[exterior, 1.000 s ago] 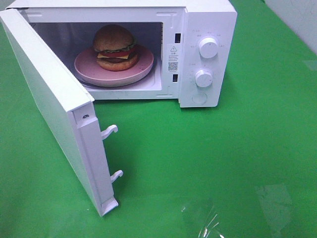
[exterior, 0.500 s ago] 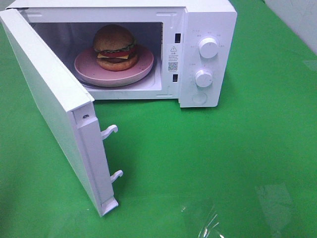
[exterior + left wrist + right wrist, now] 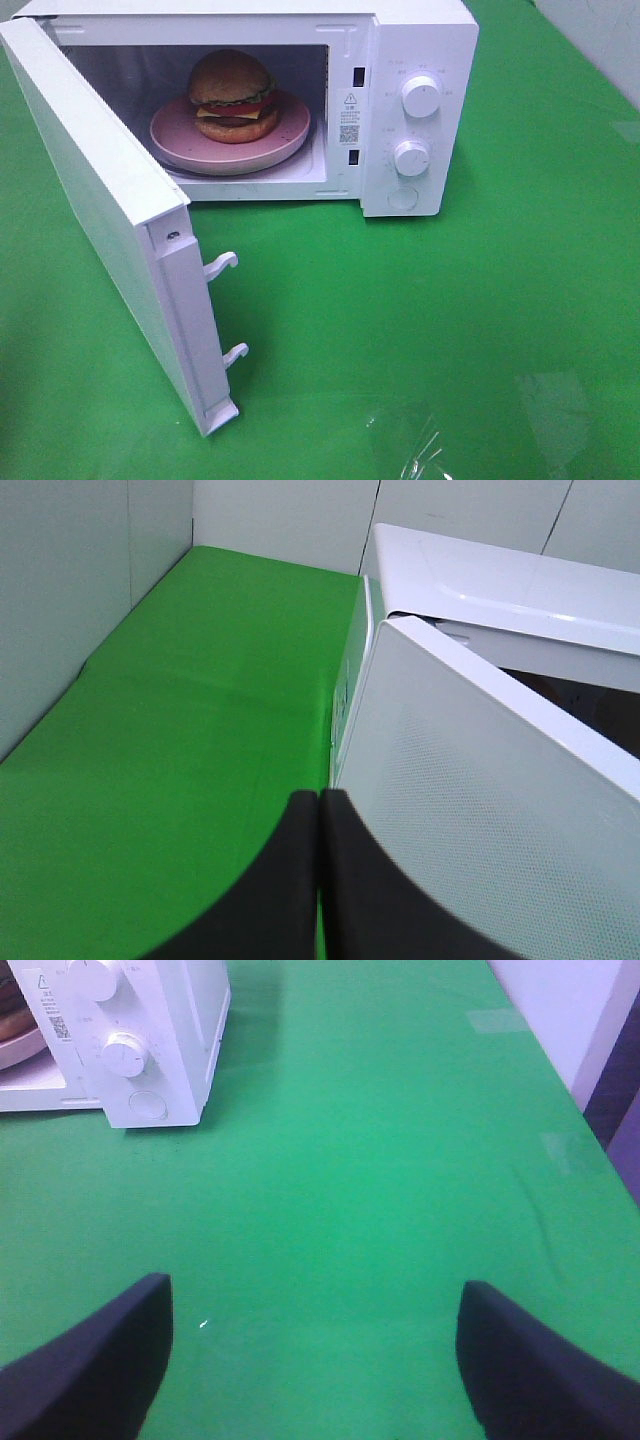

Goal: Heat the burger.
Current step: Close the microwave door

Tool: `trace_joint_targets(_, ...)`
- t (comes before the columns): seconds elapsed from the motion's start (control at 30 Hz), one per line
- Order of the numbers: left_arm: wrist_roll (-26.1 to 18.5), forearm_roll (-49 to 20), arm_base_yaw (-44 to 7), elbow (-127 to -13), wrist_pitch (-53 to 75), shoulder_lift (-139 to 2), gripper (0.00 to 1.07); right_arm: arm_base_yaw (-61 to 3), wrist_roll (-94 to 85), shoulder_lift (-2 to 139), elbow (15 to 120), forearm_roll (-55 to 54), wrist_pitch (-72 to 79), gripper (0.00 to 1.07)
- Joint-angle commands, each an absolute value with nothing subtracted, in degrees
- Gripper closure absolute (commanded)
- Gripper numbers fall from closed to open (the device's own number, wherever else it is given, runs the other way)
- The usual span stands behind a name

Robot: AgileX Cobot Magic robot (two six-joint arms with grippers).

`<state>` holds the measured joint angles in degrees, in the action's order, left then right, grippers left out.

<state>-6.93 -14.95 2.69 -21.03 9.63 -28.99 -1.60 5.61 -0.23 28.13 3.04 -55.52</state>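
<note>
One burger (image 3: 232, 95), seemingly well beyond left gripper (image 3: 318, 810)

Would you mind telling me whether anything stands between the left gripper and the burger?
Yes: the open door stands between them; the left gripper is by its outer face, the burger inside the microwave.

I saw the burger (image 3: 232, 97) sitting upright on the pink plate (image 3: 172, 140) inside the open microwave (image 3: 425, 45). A glossy brown bun topped it, with lettuce, tomato, cheese and patty stacked beneath. It lay well apart from my right end effector (image 3: 315, 1355), with nothing touching it.
</note>
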Motion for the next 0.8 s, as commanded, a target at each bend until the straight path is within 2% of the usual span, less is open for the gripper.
trace_joint_targets(0.03, -7.96, -15.41, 2.86, -20.80, 7.39, -31.46, 1.07, -1.49, 4.93, -1.66, 28.02, 2.64, -54.95, 0.32)
trace_joint_targets(0.2, -11.80, -15.47, 2.86, -20.80, 6.02, -36.84, 1.07, -1.49, 4.93, -1.66, 28.02, 2.64, -54.95, 0.32)
trace_joint_targets(0.6, -11.69, -15.41, 2.86, -20.80, -9.57, -50.19, 1.07, -1.49, 4.93, -1.66, 28.02, 2.64, -54.95, 0.32)
trace_joint_targets(0.77, -8.37, -13.58, 2.86, -20.74, -15.81, -55.00, 1.07, -1.49, 4.93, -1.66, 28.02, 2.64, -54.95, 0.32)
trace_joint_targets(0.8, -5.39, -10.26, 2.86, -20.00, -19.42, -56.67, 1.07, -1.49, 4.93, -1.66, 28.02, 2.64, -54.95, 0.32)
